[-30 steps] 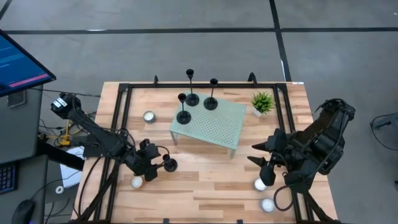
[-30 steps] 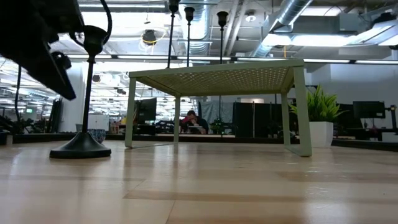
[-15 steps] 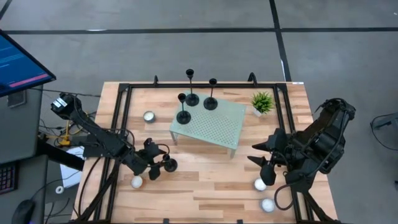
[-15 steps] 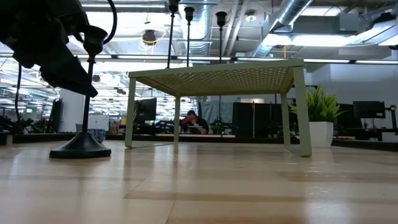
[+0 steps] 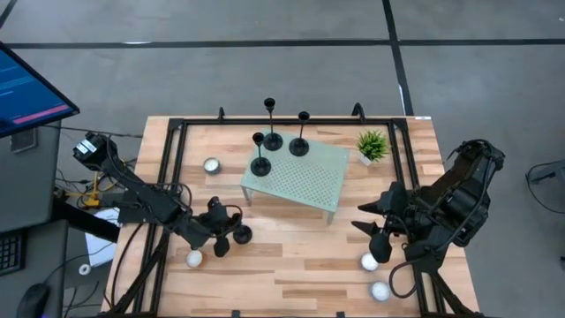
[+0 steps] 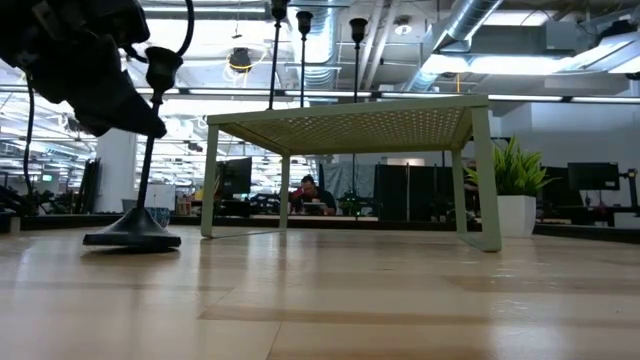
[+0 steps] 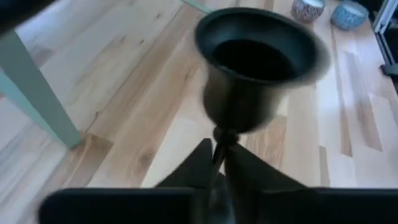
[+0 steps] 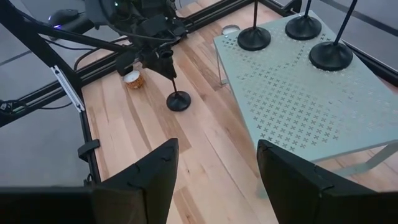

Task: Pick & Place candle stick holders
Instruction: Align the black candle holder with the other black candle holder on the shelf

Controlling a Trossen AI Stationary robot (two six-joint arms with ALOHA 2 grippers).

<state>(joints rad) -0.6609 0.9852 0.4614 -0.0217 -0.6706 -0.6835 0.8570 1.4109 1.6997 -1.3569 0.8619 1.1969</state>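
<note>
Closing within the last second, the left tool (image 5: 225, 237) gripped the holder (image 6: 143, 160) by its stem, tilting it; lifting could follow. The right tool (image 8: 214, 168) waited open.

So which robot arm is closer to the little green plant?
Right. The right gripper sits just in front of the plant; the left gripper is far across the table, jaws shut on a candle holder.

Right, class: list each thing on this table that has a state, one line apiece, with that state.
Fourth candle stick holder: tilted, base on the wood, stem pinched by the left hand.
Three candle stick holders: upright on the green perforated stand.
Left hand: shut on the stem.
Right hand: open, holding nothing, at the table's right side.
Potted plant: upright.
</note>
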